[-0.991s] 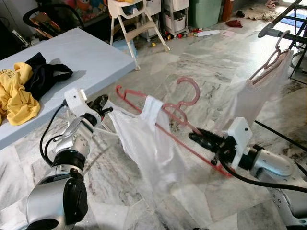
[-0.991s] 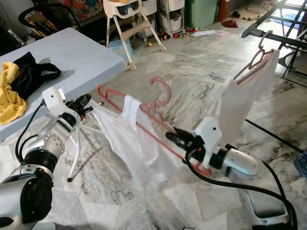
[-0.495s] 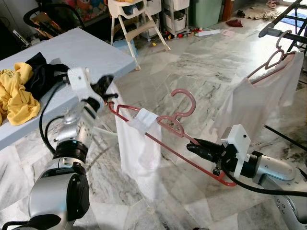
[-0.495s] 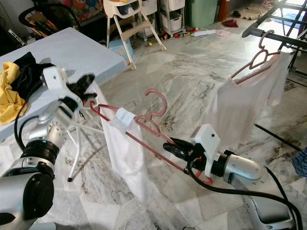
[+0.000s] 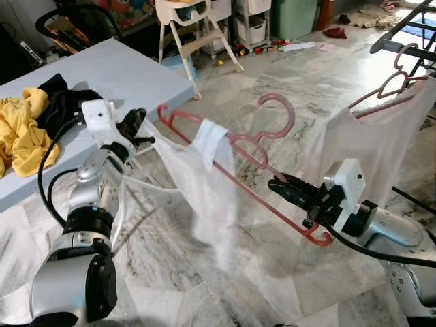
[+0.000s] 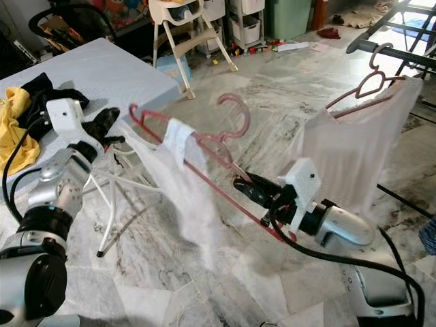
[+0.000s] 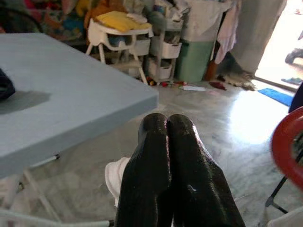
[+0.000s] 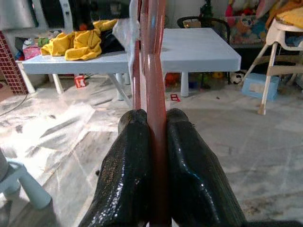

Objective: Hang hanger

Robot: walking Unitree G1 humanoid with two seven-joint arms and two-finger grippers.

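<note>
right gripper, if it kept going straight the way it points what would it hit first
The right gripper points along the pink hanger it clamps, so probably the white garment draped over it.

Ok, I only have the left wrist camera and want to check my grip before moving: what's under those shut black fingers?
Observer: The left gripper appears to pinch the edge of the sheer white garment draped on a red plastic hanger.
Operator: Who holds the hanger?
Observer: The right gripper, shut on its bar near the right end.
Operator: Where's the rail?
Observer: A dark rack bar stands at the robot's front right, with a second white garment hanging there.
</note>
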